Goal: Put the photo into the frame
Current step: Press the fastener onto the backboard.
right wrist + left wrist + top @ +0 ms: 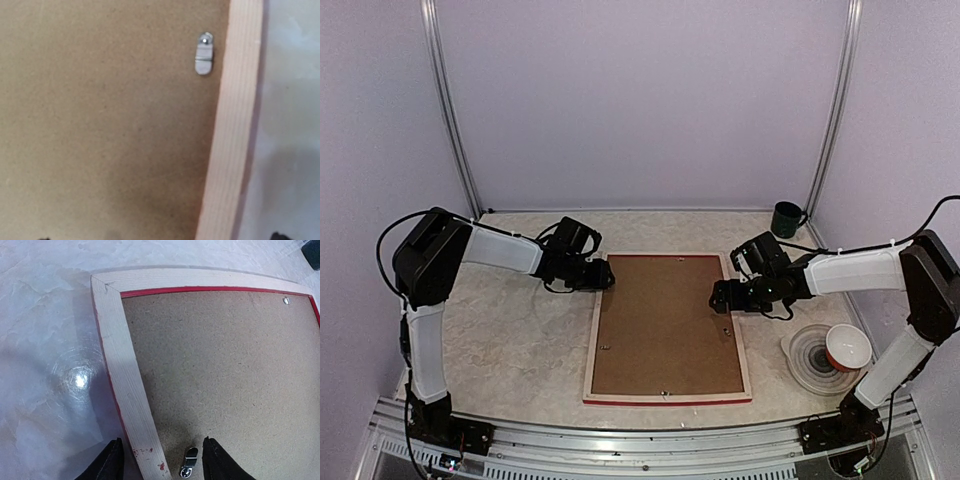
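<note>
I see the frame [665,398] lying back-up at mid-table [520,340], with the brown backing board [665,325] seated in it. My left gripper [603,278] has its 2 fingers spread astride the frame's left rail near the far corner. My right gripper [720,297] is spread likewise over the right rail.

The left arm [500,248] and right arm [855,270] alike wore smooth white shells on their long links, with bulky black housings at the joints behind each claw. The left gripper [605,277] and right gripper [719,297] were black throughout, ending in tapered matte fingers [111,462]. Thin black cables [380,255] looped out far behind the claws.
</note>
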{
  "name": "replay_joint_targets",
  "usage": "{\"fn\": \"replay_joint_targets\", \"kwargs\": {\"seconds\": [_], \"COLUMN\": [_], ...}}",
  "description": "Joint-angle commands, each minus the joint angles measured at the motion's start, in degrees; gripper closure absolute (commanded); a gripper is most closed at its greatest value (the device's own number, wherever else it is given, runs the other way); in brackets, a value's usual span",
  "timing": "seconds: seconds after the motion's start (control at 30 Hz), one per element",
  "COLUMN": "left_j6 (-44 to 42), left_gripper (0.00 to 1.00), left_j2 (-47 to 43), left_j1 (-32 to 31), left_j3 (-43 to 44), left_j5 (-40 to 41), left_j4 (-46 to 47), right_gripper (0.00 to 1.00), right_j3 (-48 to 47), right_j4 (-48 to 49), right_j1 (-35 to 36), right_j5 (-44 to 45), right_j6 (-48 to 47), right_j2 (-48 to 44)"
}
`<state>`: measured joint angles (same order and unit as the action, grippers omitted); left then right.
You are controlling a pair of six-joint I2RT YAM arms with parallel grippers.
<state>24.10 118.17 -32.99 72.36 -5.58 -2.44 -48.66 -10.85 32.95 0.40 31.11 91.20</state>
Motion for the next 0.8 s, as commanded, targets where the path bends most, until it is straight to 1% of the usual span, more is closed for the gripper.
{"fn": "replay_joint_targets", "kwargs": {"seconds": [0.0,0.33,0.6,0.77], "left_j6": [0.6,0.2,-0.4,-0.3], "left_gripper": [0.47,0.47,0.47,0.47], "left_j2": [0.0,-1.0,-4.2,-3.8], "left_j1": [0.5,0.5,0.5,0.6], "left_j3": [-0.2,-1.2,-4.7,-4.4], "left_j5": [-1.3,3.1,1.8,1.5], "left_j4": [0.4,-2.9,0.9,0.8], "right_gripper": [0.05,0.05,0.05,0.05], "right_j3": [-0.4,-0.1,0.6,0.9], "right_j4": [-0.2,0.0,0.6,0.7], "right_j1": [-0.6,-0.5,-0.6,-0.6], "right_j5": [0.0,-0.1,-0.3,-0.3], "right_j6": [-0.2,-0.1,0.4,0.4], "right_j2": [0.6,0.6,1.2,1.0]}}
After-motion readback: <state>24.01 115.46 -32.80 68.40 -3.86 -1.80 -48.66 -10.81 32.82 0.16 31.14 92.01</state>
